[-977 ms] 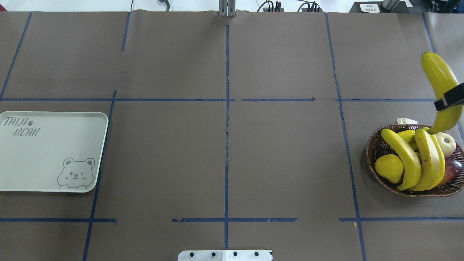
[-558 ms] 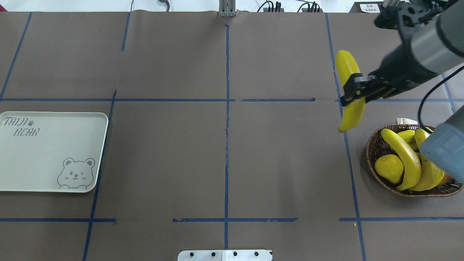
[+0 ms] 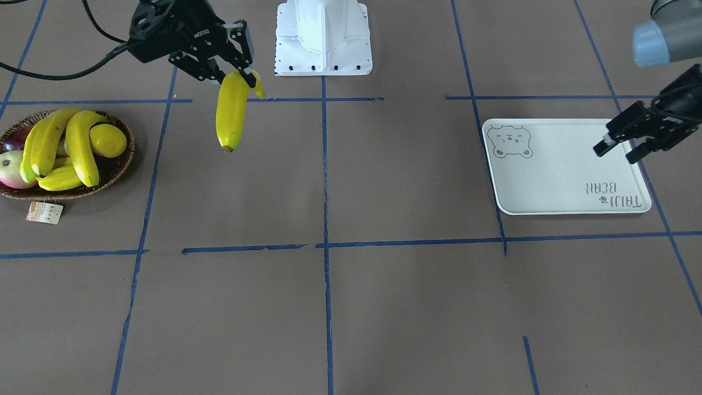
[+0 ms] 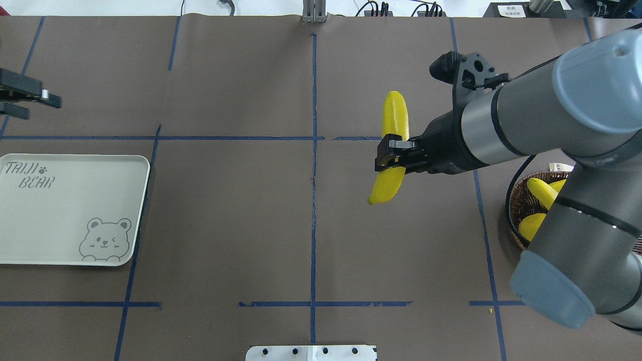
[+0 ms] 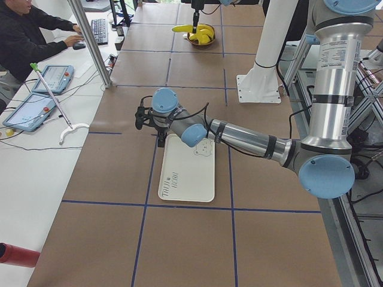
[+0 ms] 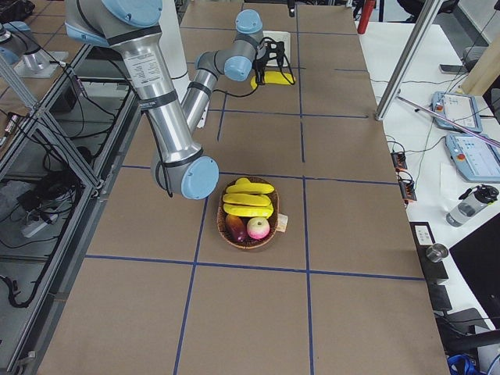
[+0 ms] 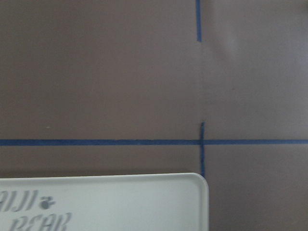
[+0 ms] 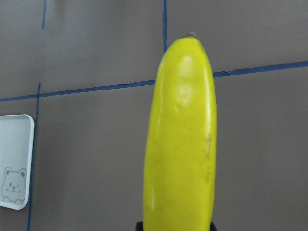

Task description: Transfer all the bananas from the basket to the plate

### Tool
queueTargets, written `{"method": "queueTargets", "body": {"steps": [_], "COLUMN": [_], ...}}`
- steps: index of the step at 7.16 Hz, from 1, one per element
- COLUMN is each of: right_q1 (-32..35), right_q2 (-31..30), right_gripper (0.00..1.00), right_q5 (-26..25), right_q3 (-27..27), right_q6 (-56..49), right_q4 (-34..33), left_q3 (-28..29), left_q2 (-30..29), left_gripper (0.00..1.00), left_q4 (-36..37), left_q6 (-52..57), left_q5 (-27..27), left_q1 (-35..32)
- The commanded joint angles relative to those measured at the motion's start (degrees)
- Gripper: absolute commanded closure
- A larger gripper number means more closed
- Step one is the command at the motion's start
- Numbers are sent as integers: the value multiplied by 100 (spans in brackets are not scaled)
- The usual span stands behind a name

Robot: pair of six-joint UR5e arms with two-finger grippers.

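Bright, even light falling from above in all views. Shadows on table (image 4: 225, 210) showing faint and soft-edged. White strip along top edge of overhead frame blowing out. Banana (image 8: 179, 144) catching pale glare patch in upper middle of right wrist frame, outline sharp. Left wrist frame looking soft, plate (image 7: 120, 202) lettering blurring at bottom left. Side views stretching toward frame edges.

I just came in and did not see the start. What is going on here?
The right hand is shut on one banana and holds it in the air, between the basket and the plate. Four other bananas lie in the basket with some other fruit. The plate has nothing on it. The left hand hangs near the plate, open and holding nothing.
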Motion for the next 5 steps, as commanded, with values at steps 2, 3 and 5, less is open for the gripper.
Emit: {"method": "queueTargets", "body": {"steps": [2, 3, 5], "right_q1": [-788, -877, -1088], "right_q2": [45, 62, 316], "right_gripper": [97, 97, 99], "right_q5": [-690, -735, -744], "right_q3": [-141, -325, -615], "right_q6": [556, 617, 978], "right_q4": [979, 1304, 1781], "left_q3": [-134, -232, -355], "left_q2": [-1487, -1699, -2077], "left_gripper": [4, 4, 4], "left_q4": [-387, -387, -405], "left_q6": [-3631, -4039, -4499], "left_q5": [895, 1231, 1392], "left_q1": [1399, 1716, 2070]}}
